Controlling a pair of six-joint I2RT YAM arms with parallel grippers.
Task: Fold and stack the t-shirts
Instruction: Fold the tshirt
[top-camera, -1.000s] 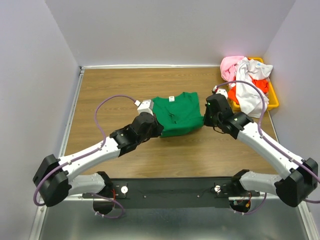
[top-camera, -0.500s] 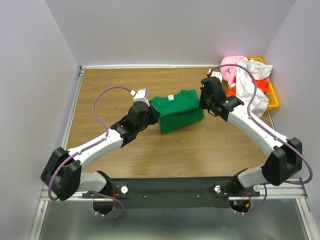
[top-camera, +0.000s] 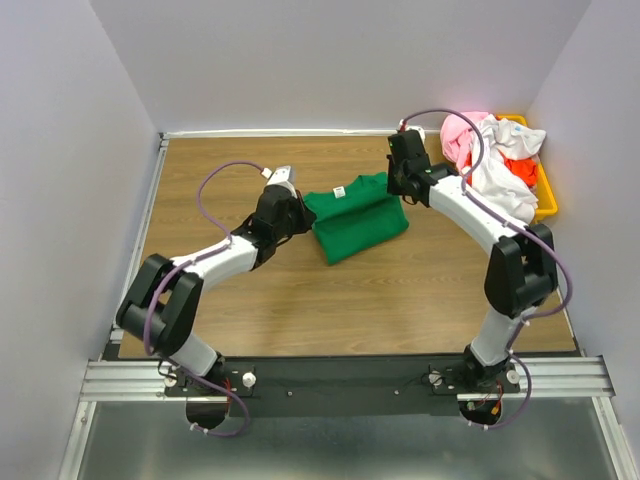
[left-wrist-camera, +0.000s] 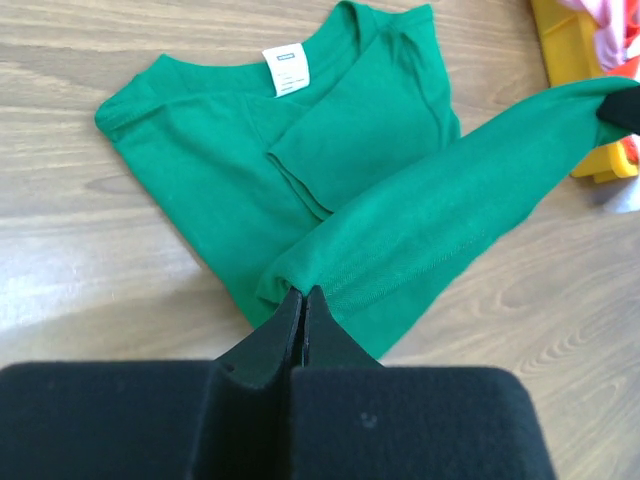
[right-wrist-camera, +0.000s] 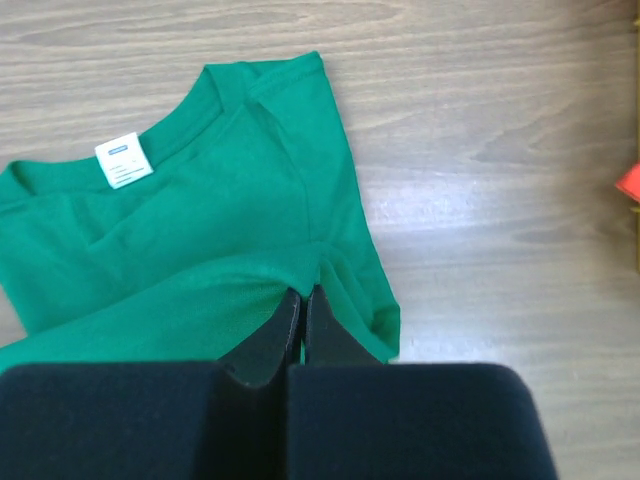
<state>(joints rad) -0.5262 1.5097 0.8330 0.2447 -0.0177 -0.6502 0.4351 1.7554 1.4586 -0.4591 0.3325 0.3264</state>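
The green t-shirt (top-camera: 355, 218) lies partly folded mid-table, its collar and white label (top-camera: 340, 193) at the far side. My left gripper (top-camera: 303, 212) is shut on the shirt's left folded-over edge; in the left wrist view the fingertips (left-wrist-camera: 303, 293) pinch green cloth (left-wrist-camera: 400, 220) lifted over the flat part. My right gripper (top-camera: 398, 196) is shut on the same edge at the right, and its tips (right-wrist-camera: 303, 292) bite the green fabric (right-wrist-camera: 230, 190). Pink (top-camera: 460, 130), white (top-camera: 500, 178) and orange-red (top-camera: 522, 170) t-shirts are heaped in the bin.
A yellow-orange plastic bin (top-camera: 547, 200) stands at the table's far right corner, close to the right arm's elbow. Grey walls close the table on the left, back and right. Bare wood (top-camera: 400, 290) lies between the shirt and the arm bases.
Both grippers have moved away from the bases toward the back wall, carrying the green t-shirt's near edge up over its body toward the collar. The visible shirt has become shorter.
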